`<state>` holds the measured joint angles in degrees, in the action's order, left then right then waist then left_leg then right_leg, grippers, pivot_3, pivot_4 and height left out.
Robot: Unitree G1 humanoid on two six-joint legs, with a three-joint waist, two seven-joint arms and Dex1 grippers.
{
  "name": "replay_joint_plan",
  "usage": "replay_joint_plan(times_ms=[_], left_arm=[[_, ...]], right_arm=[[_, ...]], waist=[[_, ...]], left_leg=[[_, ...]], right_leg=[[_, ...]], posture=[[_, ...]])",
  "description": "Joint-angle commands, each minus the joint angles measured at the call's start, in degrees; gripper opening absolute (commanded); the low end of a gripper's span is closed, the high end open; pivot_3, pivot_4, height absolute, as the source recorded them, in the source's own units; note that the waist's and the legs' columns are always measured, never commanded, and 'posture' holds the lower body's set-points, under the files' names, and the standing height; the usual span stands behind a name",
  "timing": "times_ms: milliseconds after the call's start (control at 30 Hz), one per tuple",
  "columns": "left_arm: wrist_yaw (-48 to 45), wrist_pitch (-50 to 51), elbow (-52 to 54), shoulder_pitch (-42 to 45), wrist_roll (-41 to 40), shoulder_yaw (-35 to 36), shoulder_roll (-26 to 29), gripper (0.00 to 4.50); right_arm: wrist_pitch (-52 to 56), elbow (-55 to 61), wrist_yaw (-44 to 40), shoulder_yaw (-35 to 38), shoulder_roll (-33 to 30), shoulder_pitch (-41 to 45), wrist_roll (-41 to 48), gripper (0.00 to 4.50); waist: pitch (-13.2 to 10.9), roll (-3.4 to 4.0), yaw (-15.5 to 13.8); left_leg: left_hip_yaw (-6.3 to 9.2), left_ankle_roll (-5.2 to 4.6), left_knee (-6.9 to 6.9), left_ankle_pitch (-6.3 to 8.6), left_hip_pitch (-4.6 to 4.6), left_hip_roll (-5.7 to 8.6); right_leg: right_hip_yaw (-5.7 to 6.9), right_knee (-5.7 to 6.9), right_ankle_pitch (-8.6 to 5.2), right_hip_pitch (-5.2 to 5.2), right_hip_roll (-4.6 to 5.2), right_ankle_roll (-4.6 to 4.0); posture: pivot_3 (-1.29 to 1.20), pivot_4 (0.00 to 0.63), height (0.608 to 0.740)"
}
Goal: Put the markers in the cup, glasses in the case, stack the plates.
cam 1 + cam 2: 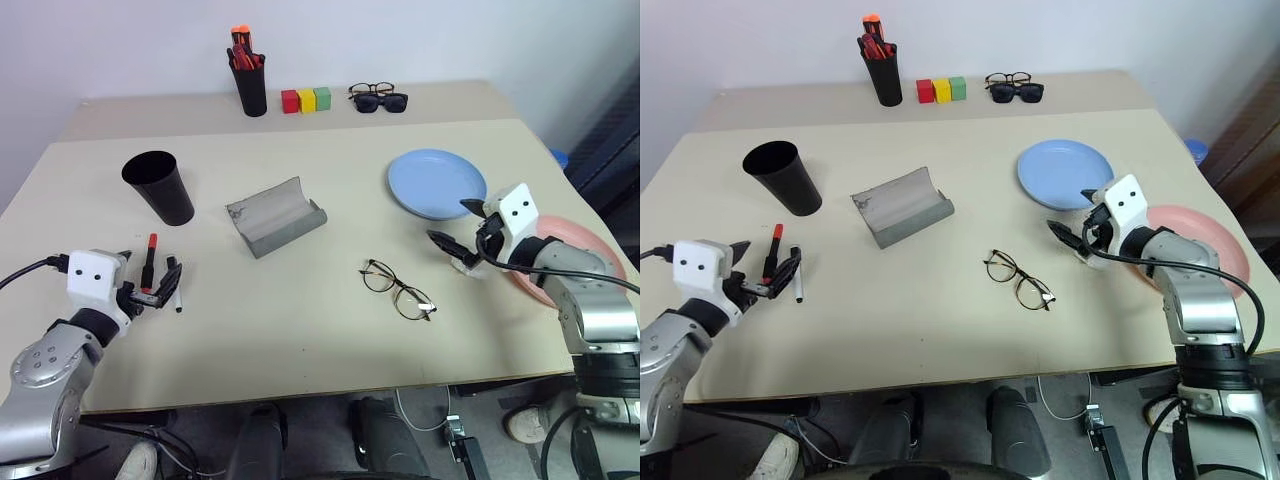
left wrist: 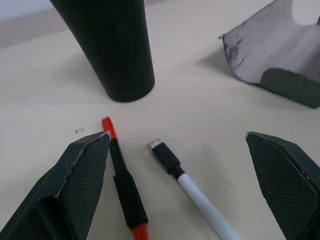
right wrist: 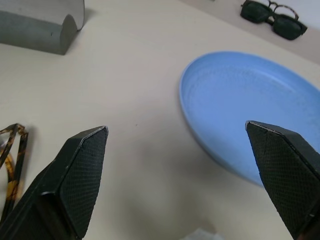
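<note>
Step in hand, by the look of it: markers first. Left tool (image 1: 158,292) spread wide, holding nothing, low over the two markers (image 1: 160,272) just in front of the wide black cup (image 1: 159,186). In the left wrist view, red-capped marker (image 2: 125,185) close beside one finger (image 2: 75,187); second marker (image 2: 192,192) (dark cap, white barrel here) between the fingers, untouched. Next move, as a judgement: pick one marker only, settle over it, close, lift, carry to the cup mouth, drop in upright. Risk of pinching both at once, lying so near each other.

Right tool (image 1: 462,232) also wide, empty, between the wire-framed glasses (image 1: 398,289) and the light blue plate (image 1: 436,182), near the plate's rim. Glasses lie folded, well to the right of the cup and in front of the grey case (image 1: 275,216); case open, empty, just right of the cup. Pink plate (image 1: 588,250) further right than the blue one, partly under the right arm; plates not stacked.

Count: 2 loose markers, 1 wide cup, 1 wire glasses, 1 case, 2 plates. Extras behind the cup at the surface's (image 1: 300,330) far side: 1 slim pen cup (image 1: 250,88) w/ a marker bunch, 3 blocks (image 1: 305,99) (red, yellow, green), 2 more pairs of eyewear (image 1: 378,97), one being sunglasses.
</note>
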<state>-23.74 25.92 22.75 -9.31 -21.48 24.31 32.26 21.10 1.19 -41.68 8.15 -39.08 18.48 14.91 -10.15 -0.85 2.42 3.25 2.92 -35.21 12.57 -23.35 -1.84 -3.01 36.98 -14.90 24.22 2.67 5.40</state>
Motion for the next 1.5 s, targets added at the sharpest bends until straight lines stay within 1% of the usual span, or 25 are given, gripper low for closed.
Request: replay_joint_plan(times_ms=[33,333,400,500,633,700,833,900,1033,1200,1333,1367,1433,1467,1500], left_arm=[[-0.46,-0.1,0.8,0.29,-0.1,1.06,0.77,4.45],[-0.62,0.63,1.12,0.1,0.13,2.3,1.59,4.45],[1.24,2.88,0.38,1.04,0.1,3.73,1.95,4.45],[4.95,10.09,-1.2,3.66,0.79,3.92,3.14,4.45],[11.51,18.31,-5.84,9.31,1.0,5.8,2.43,4.45],[13.45,24.37,-6.58,13.57,0.31,4.8,2.75,4.45],[14.82,30.49,-9.67,20.15,0.95,2.61,3.54,4.45],[15.36,33.27,-11.78,23.09,1.39,1.83,3.83,4.45],[15.19,35.56,-16.69,27.59,2.04,0.11,4.18,4.45],[16.27,37.48,-26.01,34.51,4.17,-3.46,3.74,4.45],[17.01,38.27,-30.27,37.2,5.55,-4.08,3.5,4.45],[17.1,38.21,-30.85,37.52,5.6,-3.77,3.25,4.22],[16.96,38.11,-31.25,37.72,5.65,-3.45,3.01,3.6],[16.95,38.13,-31.23,37.7,5.71,-3.42,2.91,3.15],[17.2,38.25,-30.81,37.46,5.79,-3.3,2.63,2.59]], right_arm=[[0.36,2.78,0.95,0.64,0.85,0.43,0.95,4.5],[1.86,5.25,1.3,-1.57,3.63,3.11,1.46,4.5],[2.37,7.8,1.44,-4.04,5.54,4.22,1.49,4.5],[3.49,10.67,1.76,-8.34,8.96,6.41,1.18,4.5],[4.52,13.06,4.53,-16.04,15.08,7.6,-1.55,4.5],[4.7,13.68,5.35,-18.16,18.23,8.64,-1.52,4.5],[4.61,14.79,6.51,-22.17,22.26,7.98,-2.34,4.5],[4.87,15.88,6.9,-23.73,23.28,7.02,-2.73,4.5],[6.41,18.12,8.14,-24.7,24.61,5.61,-2.57,4.5],[6.6,18.15,9.0,-24.5,25.03,4.81,-2.83,4.5],[6.25,17.6,9.28,-24.4,25.11,5.02,-3.04,4.5],[6.1,17.38,9.33,-24.28,25.09,5.14,-3.08,4.5],[5.95,17.14,9.42,-24.16,25.12,5.27,-3.15,4.5],[5.89,17.07,9.46,-24.12,25.16,5.29,-3.21,4.5],[5.85,17.03,9.47,-24.14,25.23,5.33,-3.24,4.5]], waist=[[0.0,0.0,0.03],[0.0,0.0,0.05],[0.0,0.0,0.17],[0.0,0.01,0.17],[0.02,-0.04,0.1],[0.0,-0.1,-0.02],[0.02,-0.19,-0.18],[0.03,-0.22,-0.18],[0.04,-0.23,0.11],[0.04,-0.24,0.03],[0.04,-0.25,0.07],[0.04,-0.25,0.09],[0.04,-0.25,0.12],[0.04,-0.25,0.16],[0.04,-0.25,0.22]], left_leg=[[0.0,0.0,0.0,0.0,0.0,0.0],[0.0,0.0,-0.01,0.0,0.0,0.0],[0.01,0.0,0.0,0.0,0.01,0.0],[0.05,0.0,0.0,0.0,0.06,-0.03],[0.09,0.0,-0.01,0.0,0.04,-0.02],[0.12,0.0,-0.01,0.0,0.04,-0.02],[0.16,0.02,-0.03,-0.01,-0.01,0.0],[0.17,0.02,-0.02,-0.01,0.0,0.0],[0.18,0.02,0.0,-0.01,0.01,0.0],[0.19,0.03,-0.01,-0.02,0.02,0.0],[0.19,0.03,0.0,-0.02,0.03,0.0],[0.19,0.03,0.0,-0.02,0.04,0.0],[0.19,0.03,0.0,-0.02,0.04,0.0],[0.19,0.03,0.0,-0.02,0.04,0.0],[0.19,0.03,0.0,-0.02,0.05,0.0]], right_leg=[[0.0,0.0,0.0,0.0,0.0,0.0],[0.0,0.01,-0.02,0.0,0.0,-0.03],[0.0,0.03,0.0,0.0,-0.01,0.01],[0.01,0.13,0.04,0.0,-0.06,0.08],[0.04,0.14,0.06,0.0,-0.06,0.13],[0.07,0.16,0.07,0.0,-0.06,0.16],[0.12,0.15,0.08,0.0,-0.01,0.18],[0.13,0.17,0.08,0.0,-0.01,0.18],[0.13,0.21,0.09,0.03,-0.02,0.18],[0.14,0.24,0.09,0.03,-0.03,0.17],[0.14,0.26,0.09,0.03,-0.03,0.18],[0.14,0.27,0.09,0.03,-0.03,0.18],[0.14,0.27,0.09,0.03,-0.02,0.17],[0.14,0.27,0.09,0.03,-0.03,0.17],[0.14,0.27,0.09,0.03,-0.03,0.17]], posture=[[0.0,0.15,0.74],[0.0,0.15,0.74],[0.0,0.15,0.74],[0.0,0.15,0.74],[0.0,0.15,0.74],[0.0,0.15,0.74],[0.0,0.15,0.74],[0.0,0.15,0.74],[0.0,0.15,0.74],[0.0,0.15,0.74],[0.0,0.15,0.74],[0.0,0.15,0.74],[0.0,0.15,0.74],[0.0,0.15,0.74],[0.0,0.15,0.74]])
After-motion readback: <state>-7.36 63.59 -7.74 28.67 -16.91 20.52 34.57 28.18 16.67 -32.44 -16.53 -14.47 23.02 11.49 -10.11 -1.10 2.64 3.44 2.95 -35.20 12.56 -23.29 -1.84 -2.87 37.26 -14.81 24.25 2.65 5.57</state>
